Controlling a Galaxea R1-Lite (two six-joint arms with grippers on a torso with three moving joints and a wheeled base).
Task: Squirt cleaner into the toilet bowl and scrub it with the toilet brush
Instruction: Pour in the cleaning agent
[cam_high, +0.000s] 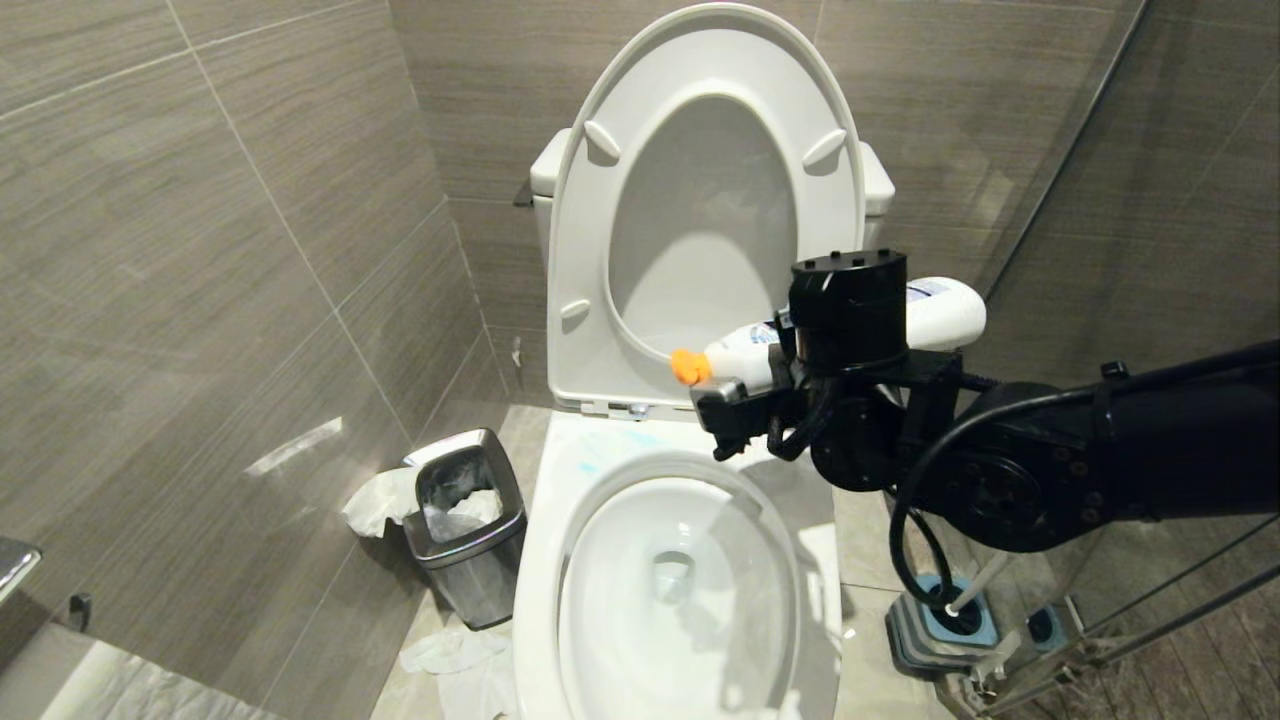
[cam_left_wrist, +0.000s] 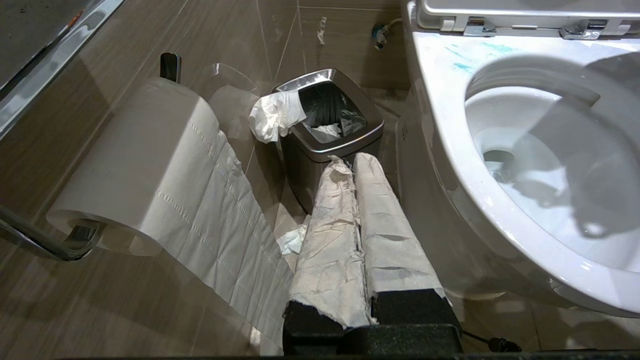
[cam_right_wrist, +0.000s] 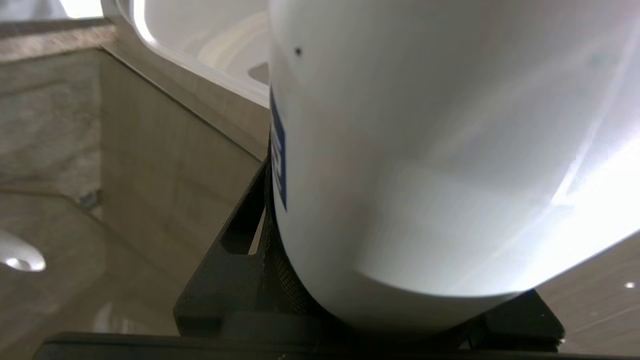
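From the head view, the right gripper (cam_high: 745, 395) reaches in from the right side and is clamped on a white cleaner bottle (cam_high: 940, 312) lying nearly level, its orange cap (cam_high: 687, 367) aimed to the left and hovering above the back of the toilet bowl (cam_high: 535, 590). The fingers sit partway apart, closed around the bottle's body. Faint turquoise smears of cleaner (cam_high: 600, 450) mark the rim behind the basin. A small steel bin (cam_high: 470, 560) stuffed with tissue stands on the floor just beside the bowl on the left, and on the right the toilet brush (cam_high: 975, 585) stands in its blue-and-grey holder (cam_high: 915, 640) against the glass partition (cam_high: 1180, 200). In the left wrist view, the left gripper (cam_left_wrist: 356, 165) hangs low beside the toilet, its two paper-wrapped fingers (cam_left_wrist: 330, 235) pressed together with nothing between them, pointing toward the bin (cam_left_wrist: 320, 150). A toilet roll (cam_left_wrist: 135, 165) with a trailing strip hangs on its wall holder nearby, and the same turquoise streaks (cam_left_wrist: 475, 52) show on the bowl's rim (cam_left_wrist: 450, 150). In the right wrist view, the white bottle (cam_right_wrist: 425, 165) fills almost everything, with a sliver of blue label (cam_right_wrist: 278, 150) at its edge and one black finger (cam_right_wrist: 235, 270) pressed against its side; the rest of the grip is hidden behind the bottle.
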